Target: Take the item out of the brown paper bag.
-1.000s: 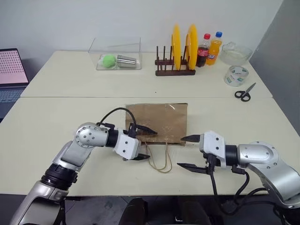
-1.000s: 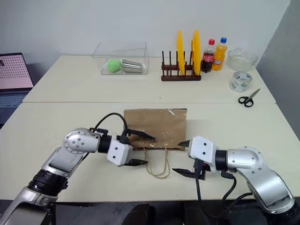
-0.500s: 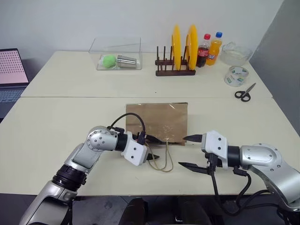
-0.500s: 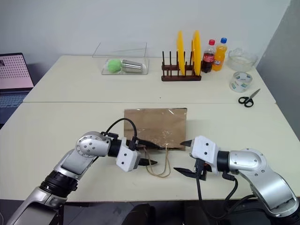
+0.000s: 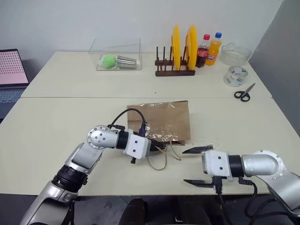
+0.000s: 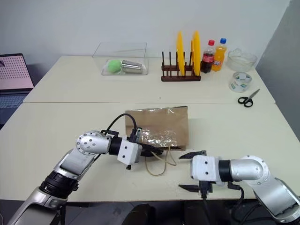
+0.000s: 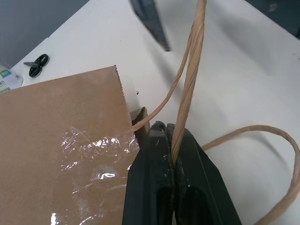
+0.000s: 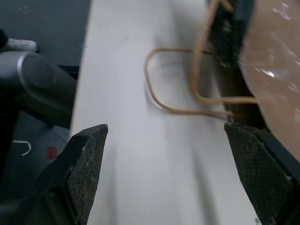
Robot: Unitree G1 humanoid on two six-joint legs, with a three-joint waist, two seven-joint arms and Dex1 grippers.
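Observation:
The brown paper bag point(image 5: 161, 119) lies flat in the middle of the near table, its mouth and tan cord handles point(image 5: 161, 159) facing me. Shiny clear film shows on its upper face point(image 7: 93, 154). My left gripper point(image 5: 157, 145) is at the bag's mouth, shut on one cord handle point(image 7: 190, 79), which runs up taut between the fingers point(image 7: 154, 159). My right gripper point(image 5: 193, 166) stands open near the table's front edge, right of the handles, holding nothing. In the right wrist view its fingers point(image 8: 84, 164) frame the loose handle loop point(image 8: 178, 93). The item is hidden inside the bag.
On the far table stand a plate rack point(image 5: 176, 70) with yellow plates, two bottles point(image 5: 209, 49), a glass bowl point(image 5: 236, 52), a tape roll point(image 5: 236, 76), scissors point(image 5: 244, 92) and a clear box point(image 5: 117, 58) holding a green ball and a metal cup. A laptop point(image 5: 10, 75) sits far left.
My left gripper went from open to shut on a cord handle and moved slightly right; the bag's near edge shifted and lifted. My right gripper drew back toward the front edge and rolled.

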